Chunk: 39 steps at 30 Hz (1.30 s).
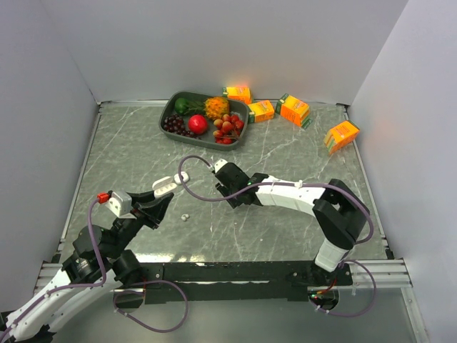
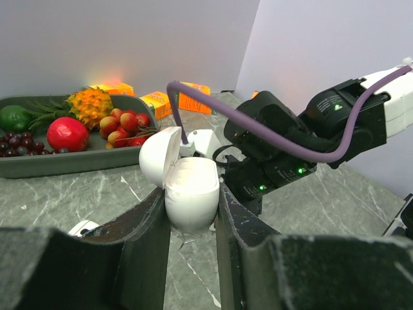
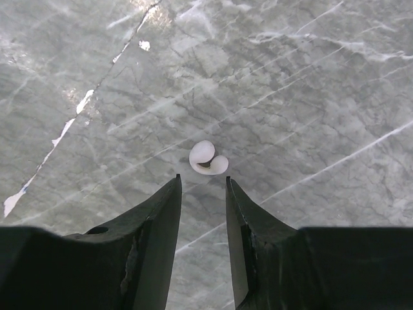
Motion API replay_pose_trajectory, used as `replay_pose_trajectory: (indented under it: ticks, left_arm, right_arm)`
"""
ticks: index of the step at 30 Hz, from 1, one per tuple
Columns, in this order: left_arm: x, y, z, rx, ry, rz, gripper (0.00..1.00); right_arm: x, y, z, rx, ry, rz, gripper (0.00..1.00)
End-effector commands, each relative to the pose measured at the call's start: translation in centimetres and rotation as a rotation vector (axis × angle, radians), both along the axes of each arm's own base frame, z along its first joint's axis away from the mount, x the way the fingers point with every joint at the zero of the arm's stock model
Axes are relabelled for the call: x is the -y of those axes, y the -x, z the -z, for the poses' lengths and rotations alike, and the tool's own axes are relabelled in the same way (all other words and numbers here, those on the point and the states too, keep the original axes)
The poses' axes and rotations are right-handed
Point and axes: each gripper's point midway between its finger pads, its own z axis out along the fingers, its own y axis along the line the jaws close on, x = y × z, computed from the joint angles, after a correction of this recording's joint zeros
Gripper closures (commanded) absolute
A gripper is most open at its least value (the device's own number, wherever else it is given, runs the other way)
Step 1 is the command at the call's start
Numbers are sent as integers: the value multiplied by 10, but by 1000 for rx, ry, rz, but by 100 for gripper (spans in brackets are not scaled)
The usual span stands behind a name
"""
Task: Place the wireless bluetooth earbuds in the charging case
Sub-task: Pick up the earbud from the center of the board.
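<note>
My left gripper (image 1: 163,194) is shut on a white charging case (image 2: 191,187) and holds it above the table, its round lid (image 2: 160,154) hinged open to the left. In the top view the case (image 1: 163,186) shows white at the fingertips. My right gripper (image 3: 202,179) points down at the marble table, jaws open and empty. Just beyond its fingertips lies one rounded white earbud (image 3: 208,159), touching neither finger. The top view shows the right gripper (image 1: 230,191) close to the right of the case, and a small white earbud (image 1: 186,216) on the table below the case.
A dark tray (image 1: 163,118) of fruit stands at the back, with several orange cartons (image 1: 294,109) to its right. A purple cable (image 1: 191,187) loops between the two grippers. A small white rounded thing (image 2: 84,227) lies on the table beside my left finger.
</note>
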Motion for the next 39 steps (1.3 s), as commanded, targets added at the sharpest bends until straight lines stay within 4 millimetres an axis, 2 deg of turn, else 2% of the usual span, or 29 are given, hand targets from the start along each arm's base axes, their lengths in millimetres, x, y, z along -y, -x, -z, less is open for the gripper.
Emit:
replay_pose_trajectory:
  ticks: [1,18,39]
  left_arm:
    - [-3,6,-21,38,55,14,99]
    - [-1,5,-18,26,45,18,99]
    - [-2,4,-18,23,42,12,99]
  right_arm:
    - [-10,-4,2,9,-20,-19,60]
    - [-15,-1,23,-41,-6,-31,60]
    - [-5,-20,30,-63,-27,51,54]
